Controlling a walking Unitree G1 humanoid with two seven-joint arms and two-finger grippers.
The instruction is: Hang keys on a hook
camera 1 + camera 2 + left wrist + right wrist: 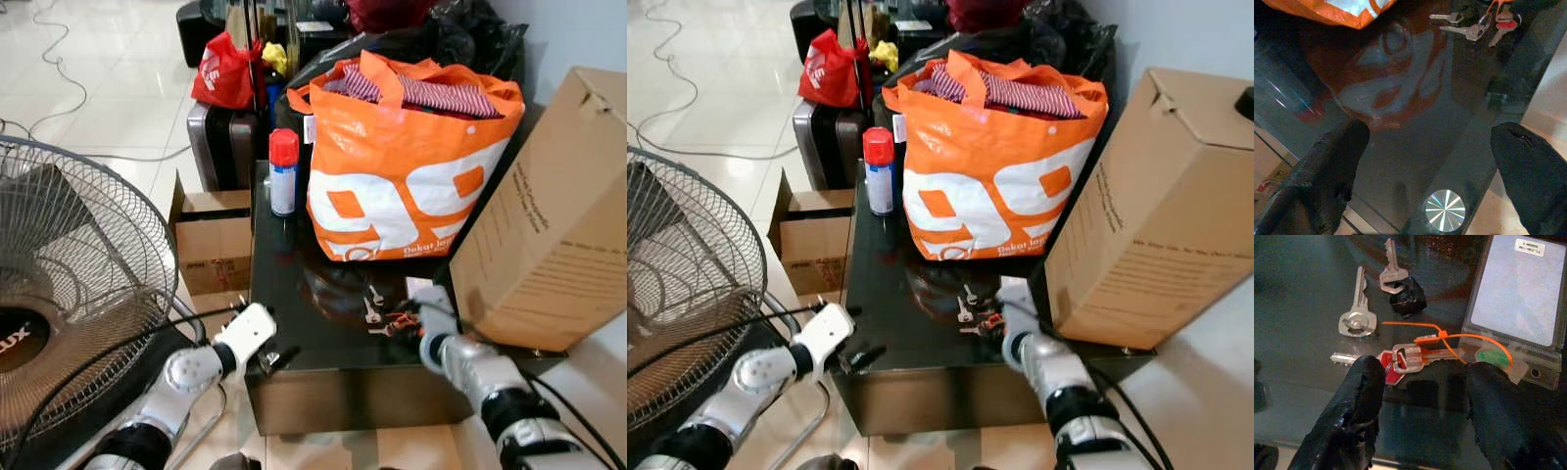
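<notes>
Several loose keys lie on the dark glass-topped table (294, 323), just near of the orange printed shopping bag (402, 186). Head views: right gripper (423, 311) at the table's near right edge, touching distance from the bunch of silver and red-capped keys (377, 315); left gripper (266, 358) at the near left corner, idle. Left wrist view: fingers spread wide, grasping nothing. Right wrist view: fingers (1359, 401) released, straddling the red-capped keys on an orange cord (1400, 360) beside a clear plastic card sleeve (1518, 308). Advice: lower, pinch the ring cluster, avoid the sleeve. No hook in sight.
</notes>
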